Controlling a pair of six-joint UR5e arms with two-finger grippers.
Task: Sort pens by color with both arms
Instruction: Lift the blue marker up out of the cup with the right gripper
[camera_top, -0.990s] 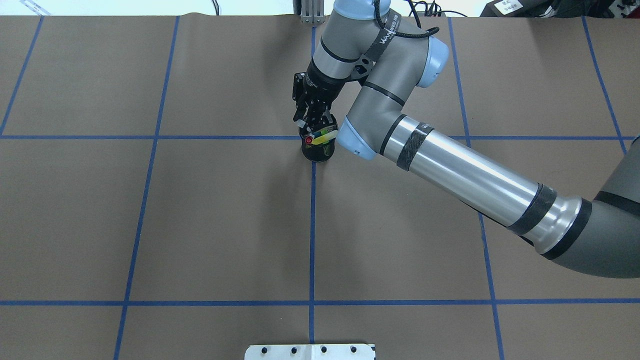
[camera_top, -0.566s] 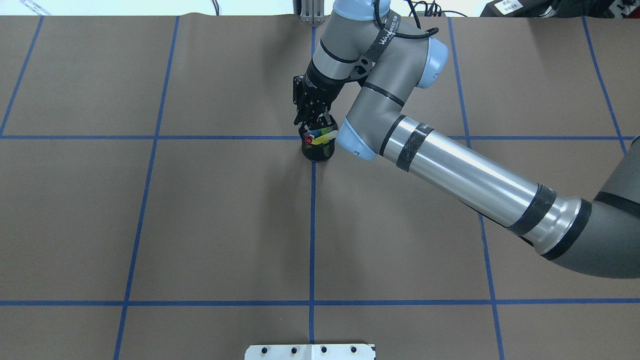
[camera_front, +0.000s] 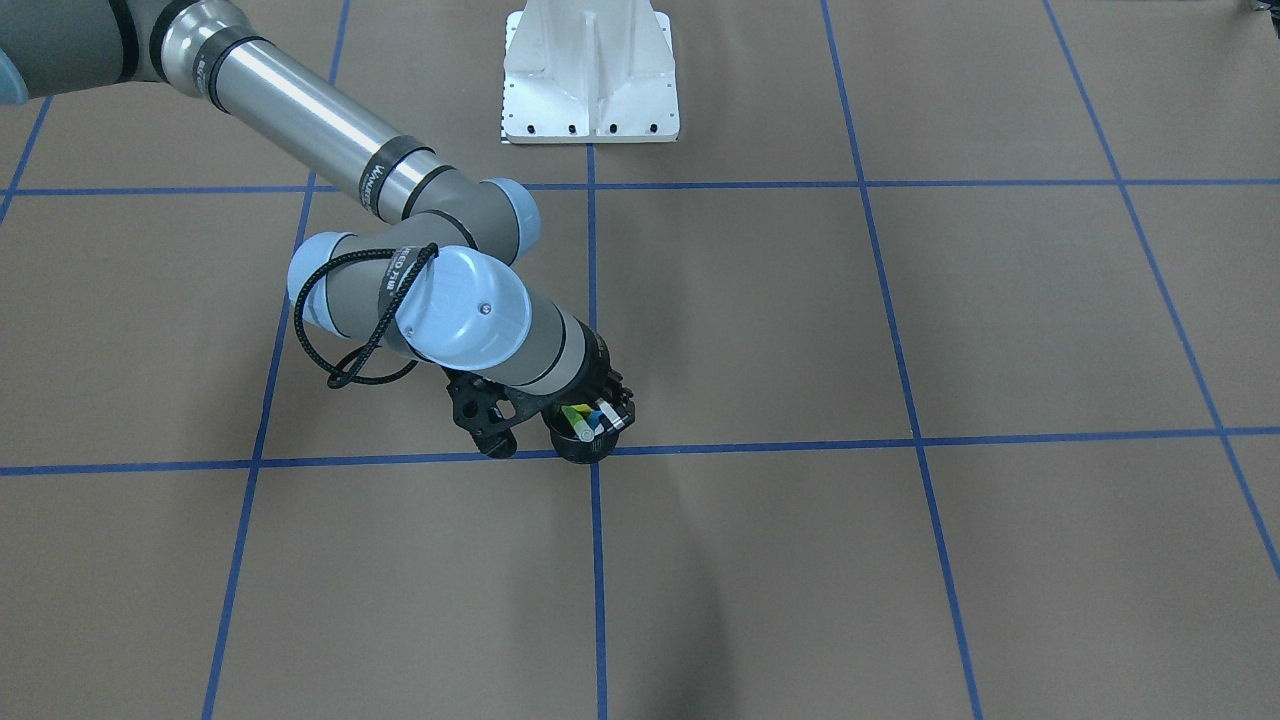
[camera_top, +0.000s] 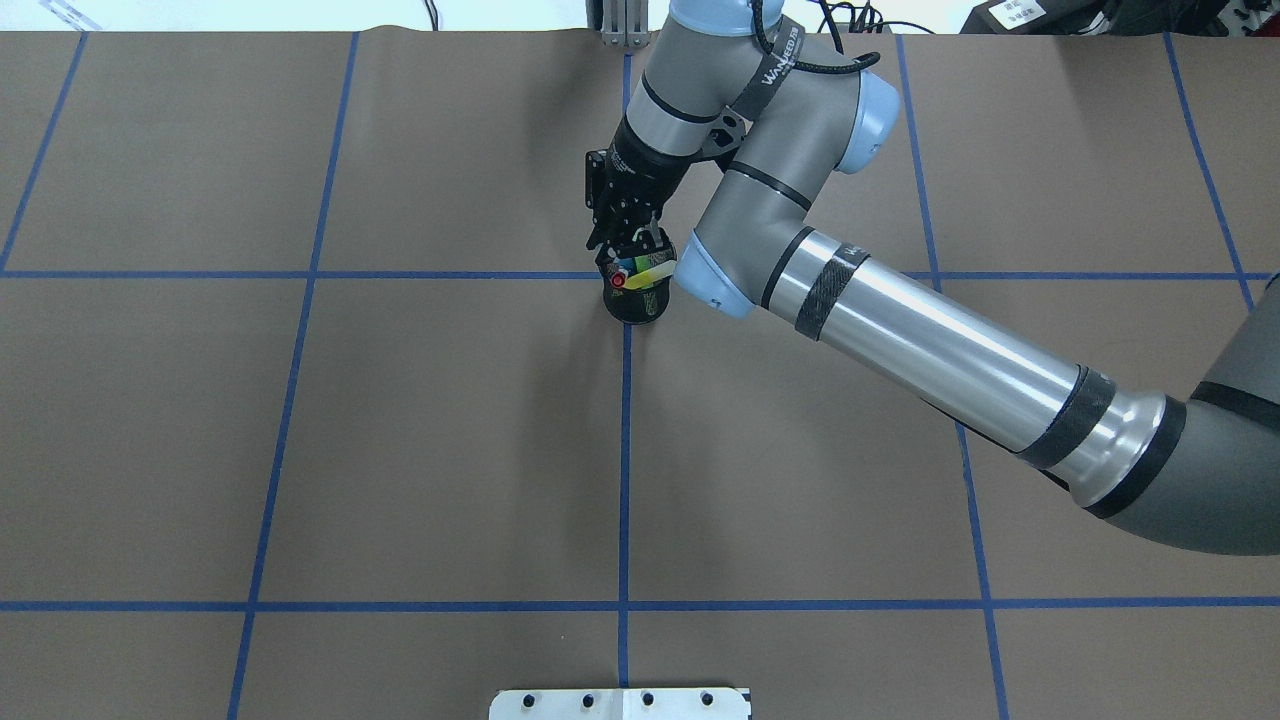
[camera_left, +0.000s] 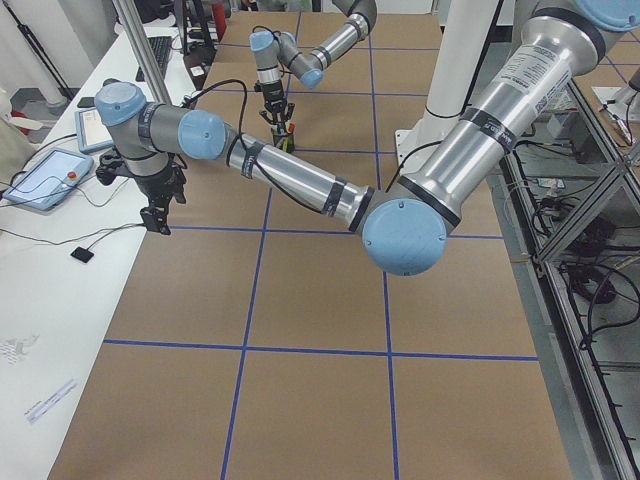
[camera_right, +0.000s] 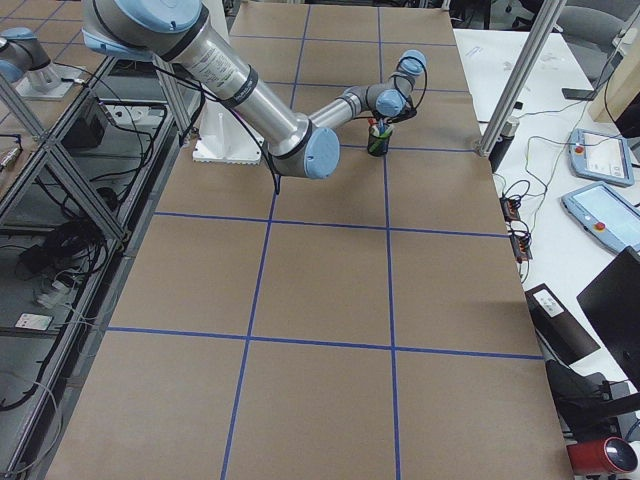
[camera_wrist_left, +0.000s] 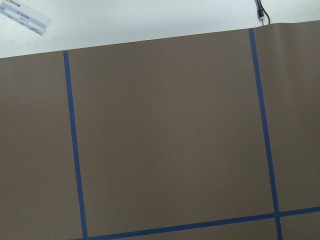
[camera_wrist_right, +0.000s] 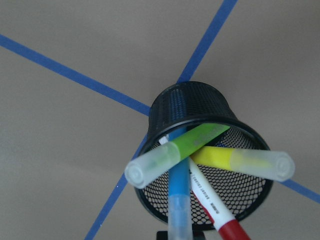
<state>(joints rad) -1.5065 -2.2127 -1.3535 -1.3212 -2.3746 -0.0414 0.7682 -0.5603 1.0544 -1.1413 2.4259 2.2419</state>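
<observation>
A black mesh cup (camera_top: 632, 305) stands on the crossing of blue tape lines at the table's middle. It holds the pens: green (camera_wrist_right: 190, 142), yellow (camera_wrist_right: 220, 157), blue (camera_wrist_right: 178, 187) and the red-capped white one (camera_wrist_right: 232, 231). My right gripper (camera_top: 622, 245) hangs at the cup's far rim with its fingers drawn together. The blue pen's cap runs straight up toward it, so it looks shut on that pen. My left gripper (camera_left: 155, 220) shows only in the left side view, at the table's far edge, and it is open and empty.
The white pedestal base (camera_front: 590, 75) stands at the robot's side of the table. Brown paper with a blue tape grid covers the table (camera_top: 400, 450). A white side bench with tablets (camera_left: 40, 180) runs along the far edge.
My right gripper's fingers have drawn together above the cup. The arm and the cup have hardly moved.
</observation>
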